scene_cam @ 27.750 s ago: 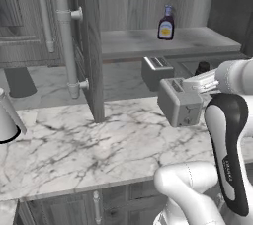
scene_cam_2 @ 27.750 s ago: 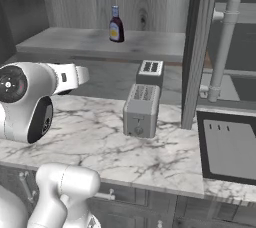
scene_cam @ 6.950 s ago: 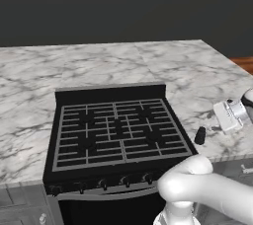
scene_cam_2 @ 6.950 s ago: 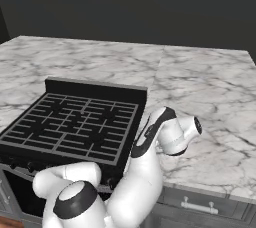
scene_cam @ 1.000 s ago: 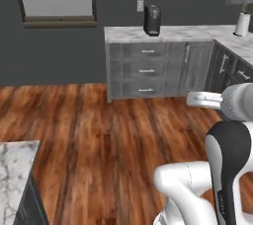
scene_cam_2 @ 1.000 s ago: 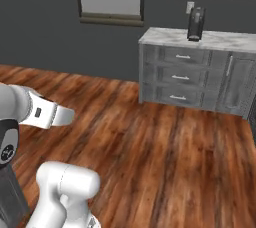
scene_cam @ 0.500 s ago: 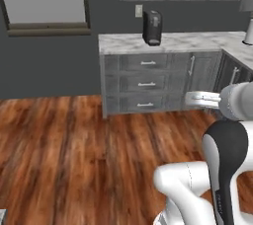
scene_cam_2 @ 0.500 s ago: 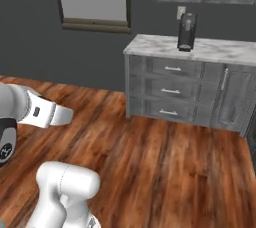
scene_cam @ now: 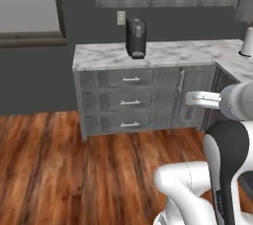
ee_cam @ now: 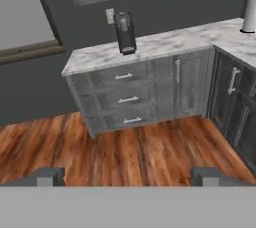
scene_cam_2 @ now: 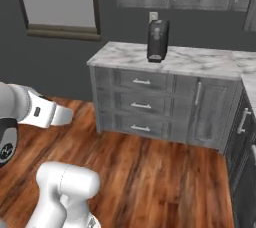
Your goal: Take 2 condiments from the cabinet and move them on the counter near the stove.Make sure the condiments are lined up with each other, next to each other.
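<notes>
Wooden floor (scene_cam: 59,169) and a marble counter (scene_cam: 163,54) with a dark appliance (scene_cam: 135,38) have swung closer; base is evidently driving; gripper (ee_cam: 125,176) jaws spread, empty; no condiment bottle in sight, probably heading cabinetward.

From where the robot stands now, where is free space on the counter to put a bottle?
The counter is bare on both sides of the black coffee machine: left to the end, right toward the corner. The white roll takes that corner.
</notes>
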Controlling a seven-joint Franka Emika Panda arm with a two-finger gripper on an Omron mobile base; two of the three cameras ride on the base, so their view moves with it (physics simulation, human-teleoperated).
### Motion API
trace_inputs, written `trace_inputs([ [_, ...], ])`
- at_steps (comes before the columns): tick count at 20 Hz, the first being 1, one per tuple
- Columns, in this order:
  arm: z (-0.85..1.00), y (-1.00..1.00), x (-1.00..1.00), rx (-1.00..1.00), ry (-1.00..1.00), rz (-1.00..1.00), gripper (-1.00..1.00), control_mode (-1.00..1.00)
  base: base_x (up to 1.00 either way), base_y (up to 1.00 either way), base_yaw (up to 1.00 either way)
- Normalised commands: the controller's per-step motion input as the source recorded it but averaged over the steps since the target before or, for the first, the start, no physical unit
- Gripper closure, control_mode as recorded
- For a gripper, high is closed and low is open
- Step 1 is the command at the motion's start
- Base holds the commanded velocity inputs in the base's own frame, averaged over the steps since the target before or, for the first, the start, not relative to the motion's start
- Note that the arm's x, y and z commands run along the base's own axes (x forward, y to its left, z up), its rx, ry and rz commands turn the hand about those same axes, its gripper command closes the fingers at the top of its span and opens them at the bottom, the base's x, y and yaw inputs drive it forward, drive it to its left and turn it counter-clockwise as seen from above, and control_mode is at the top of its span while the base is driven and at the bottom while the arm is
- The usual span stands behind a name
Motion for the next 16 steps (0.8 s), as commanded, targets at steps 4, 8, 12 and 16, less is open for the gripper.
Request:
trace_inputs([
  [4, 0.00, 0.00, 0.00, 0.00, 0.00, 0.00, -1.00, 1.00, 0.94, -0.70, -0.34],
  [8, 0.00, 0.00, 0.00, 0.00, 0.00, 0.00, -1.00, 1.00, 0.68, -0.39, -0.49],
  [12, 0.00, 0.00, 0.00, 0.00, 0.00, 0.00, -1.00, 1.00, 0.47, -0.21, -0.52],
  [16, 0.00, 0.00, 0.00, 0.00, 0.00, 0.00, -1.00, 1.00, 0.34, -0.09, -0.54],
])
